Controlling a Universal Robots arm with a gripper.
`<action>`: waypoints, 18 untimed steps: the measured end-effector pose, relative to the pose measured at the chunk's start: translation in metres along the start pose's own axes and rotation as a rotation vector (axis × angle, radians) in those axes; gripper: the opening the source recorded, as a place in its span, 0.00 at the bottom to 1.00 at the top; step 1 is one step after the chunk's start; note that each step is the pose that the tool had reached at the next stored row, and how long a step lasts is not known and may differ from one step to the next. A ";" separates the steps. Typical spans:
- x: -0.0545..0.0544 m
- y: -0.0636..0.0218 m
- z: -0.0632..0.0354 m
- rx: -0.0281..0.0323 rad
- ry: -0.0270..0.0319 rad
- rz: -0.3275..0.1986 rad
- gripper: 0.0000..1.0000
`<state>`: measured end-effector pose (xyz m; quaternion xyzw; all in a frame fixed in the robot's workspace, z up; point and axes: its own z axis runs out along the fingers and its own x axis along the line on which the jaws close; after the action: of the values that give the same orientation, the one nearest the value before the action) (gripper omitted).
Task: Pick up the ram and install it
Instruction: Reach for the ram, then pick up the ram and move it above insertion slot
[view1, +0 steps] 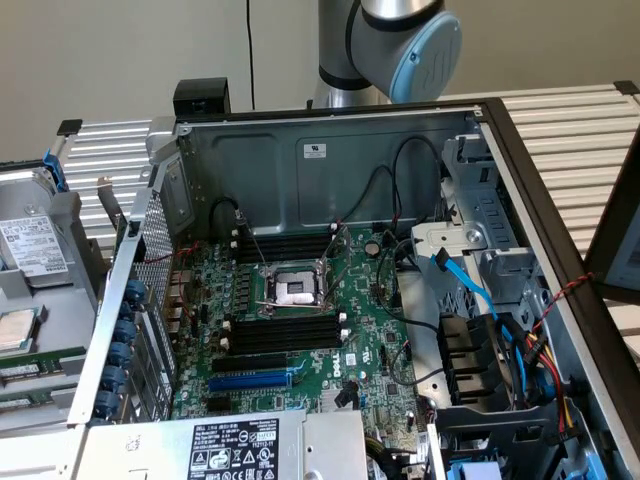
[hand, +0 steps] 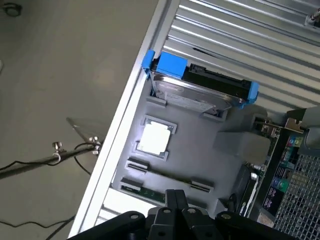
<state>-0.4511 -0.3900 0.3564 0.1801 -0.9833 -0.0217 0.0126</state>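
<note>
- Your gripper (hand: 175, 196) hangs over one edge of the grey tray (hand: 200, 145). Its fingers are pressed together, and you cannot tell whether they touch anything.
- The ram (hand: 142, 192) stands on its long edge in the tray's outermost groove, right under the fingertips, running along that same edge.
- Going inward across the tray from the ram you meet a second groove (hand: 170, 176), then the processor chip (hand: 154, 137). The hard drive (hand: 195, 92) sits at the tray's far edge.
- Along one side of the tray runs the table's metal rail (hand: 125, 130). Past it is floor with loose cables (hand: 30, 167), so you have open room there.
- On the tray's opposite side the computer case (view1: 330, 170) stands close, so room is tight. The case is open on top, and the black memory slots (view1: 285, 333) on its board are bare.
</note>
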 end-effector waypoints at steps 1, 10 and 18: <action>0.000 0.0000 0.0001 0.0003 0.0008 -0.018 0.11; 0.000 0.0000 0.0011 0.0030 0.0085 -0.182 0.11; 0.000 -0.0001 0.0025 0.0050 0.0154 -0.330 0.11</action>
<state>-0.4510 -0.3900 0.3539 0.3393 -0.9404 -0.0196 0.0160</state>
